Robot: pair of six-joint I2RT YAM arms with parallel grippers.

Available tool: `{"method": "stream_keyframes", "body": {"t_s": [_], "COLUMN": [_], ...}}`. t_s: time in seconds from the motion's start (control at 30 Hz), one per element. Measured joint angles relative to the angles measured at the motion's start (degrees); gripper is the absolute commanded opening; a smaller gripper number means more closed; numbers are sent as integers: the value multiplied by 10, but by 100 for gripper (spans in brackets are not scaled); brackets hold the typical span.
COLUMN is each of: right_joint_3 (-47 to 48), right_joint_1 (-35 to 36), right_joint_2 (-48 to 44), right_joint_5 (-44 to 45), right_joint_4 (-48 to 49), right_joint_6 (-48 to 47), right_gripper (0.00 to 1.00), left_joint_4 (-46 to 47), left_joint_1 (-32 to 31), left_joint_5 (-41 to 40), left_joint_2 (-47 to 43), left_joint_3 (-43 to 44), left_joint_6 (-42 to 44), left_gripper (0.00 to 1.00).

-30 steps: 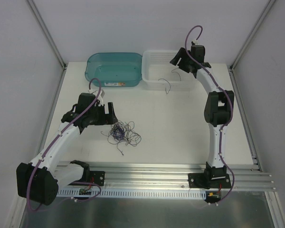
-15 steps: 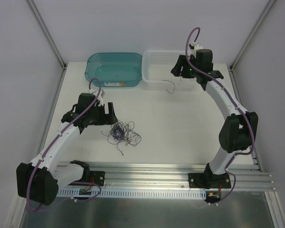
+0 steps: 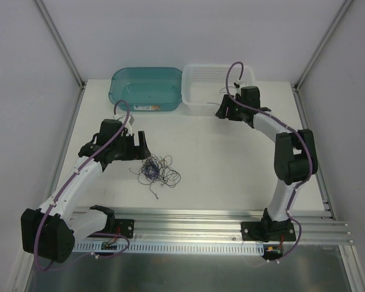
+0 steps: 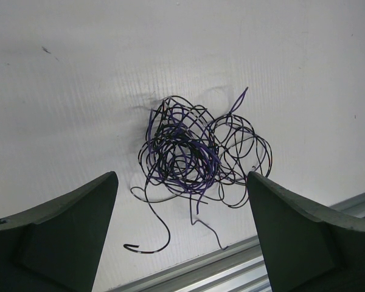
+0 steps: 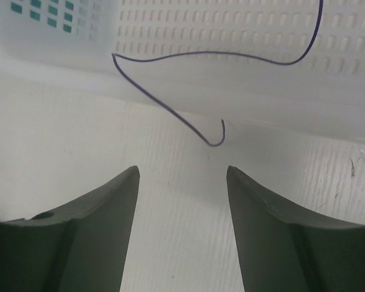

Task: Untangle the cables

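Left gripper (image 4: 181, 177) gapes wide over the cables (image 4: 185, 152); right gripper (image 5: 181, 171), less open, faces a purple wire (image 5: 201, 53); bin label (image 3: 147, 107) looks illegible.

The left arm (image 3: 73, 182) reaches from its near-left base toward the centre, the left gripper (image 3: 142, 146) low, fingers (image 4: 73, 225) spread wide. The right arm (image 3: 290, 155) bends at the elbow and stretches toward the white basket, the right gripper (image 3: 221, 110) likewise parted.

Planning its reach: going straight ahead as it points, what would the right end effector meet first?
Probably the hooked end of the purple wire hanging from the white basket, then the basket wall; depth is unclear.
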Motion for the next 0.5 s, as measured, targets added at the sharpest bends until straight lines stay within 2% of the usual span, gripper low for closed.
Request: {"method": "stream_keyframes", "body": {"t_s": [0.27,0.37,0.4,0.47,0.5], "right_joint_3": [0,0,0,0,0], "right_joint_1": [-2,-2,-2,-2,-2], "right_joint_2": [48,67,71,75,75], "right_joint_5": [21,24,25,24,24], "right_joint_4": [95,108,111,116,118], "right_joint_6": [50,65,69,74,76], "right_gripper": [57,48,41,35,27], "left_joint_4": [0,0,0,0,0], "left_joint_1": [0,0,0,0,0], "left_joint_5": [0,0,0,0,0], "left_joint_2": [0,0,0,0,0], "left_joint_3": [0,0,0,0,0], "left_joint_6": [0,0,0,0,0], "left_gripper": [88,89,88,88,88]}}
